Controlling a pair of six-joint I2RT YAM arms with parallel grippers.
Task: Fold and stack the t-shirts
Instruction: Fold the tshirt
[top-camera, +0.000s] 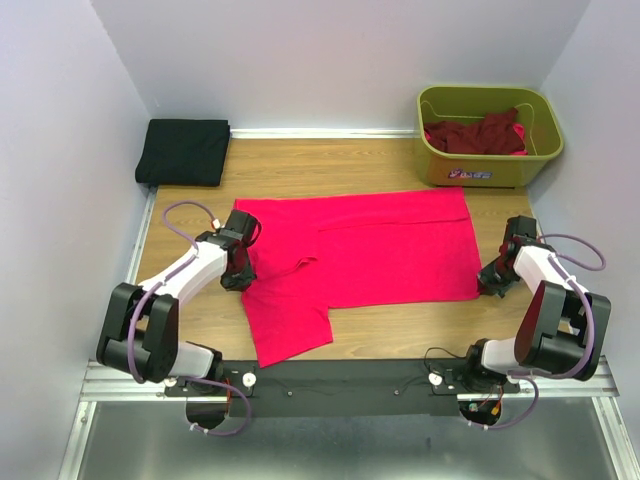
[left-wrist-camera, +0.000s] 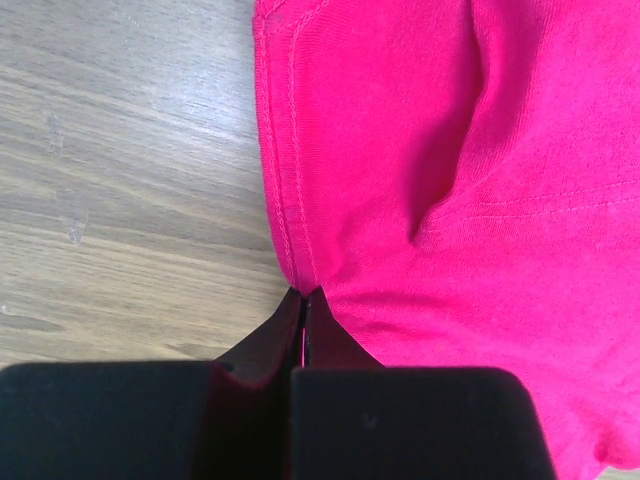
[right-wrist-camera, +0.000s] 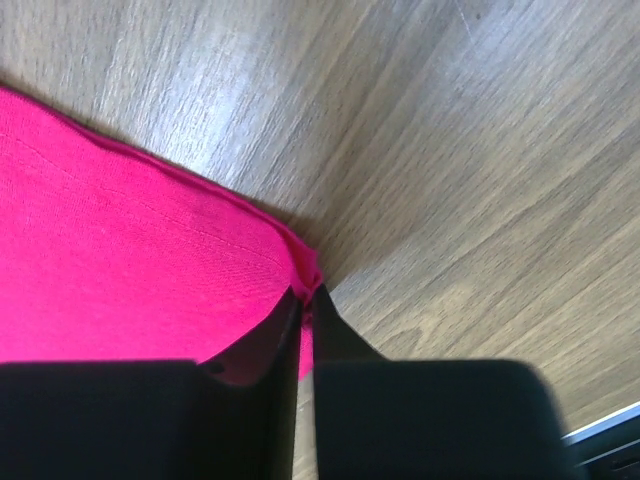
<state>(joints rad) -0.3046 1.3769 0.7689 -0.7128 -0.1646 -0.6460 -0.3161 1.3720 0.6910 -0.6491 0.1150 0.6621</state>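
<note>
A bright pink-red t-shirt (top-camera: 370, 250) lies spread flat across the middle of the wooden table, one sleeve trailing toward the near edge. My left gripper (top-camera: 240, 278) is shut on the shirt's left hem (left-wrist-camera: 290, 200), the cloth pinched between its fingertips (left-wrist-camera: 303, 293). My right gripper (top-camera: 490, 283) is shut on the shirt's near right corner (right-wrist-camera: 300, 262), a fold of pink cloth caught between the tips (right-wrist-camera: 310, 295). A folded black t-shirt (top-camera: 185, 150) rests at the far left. Dark maroon t-shirts (top-camera: 480, 133) are heaped in a tub.
The olive-green plastic tub (top-camera: 545, 135) stands at the far right corner. Walls close in the table (top-camera: 330, 165) on the left, back and right. A metal rail (top-camera: 340, 385) with the arm bases runs along the near edge.
</note>
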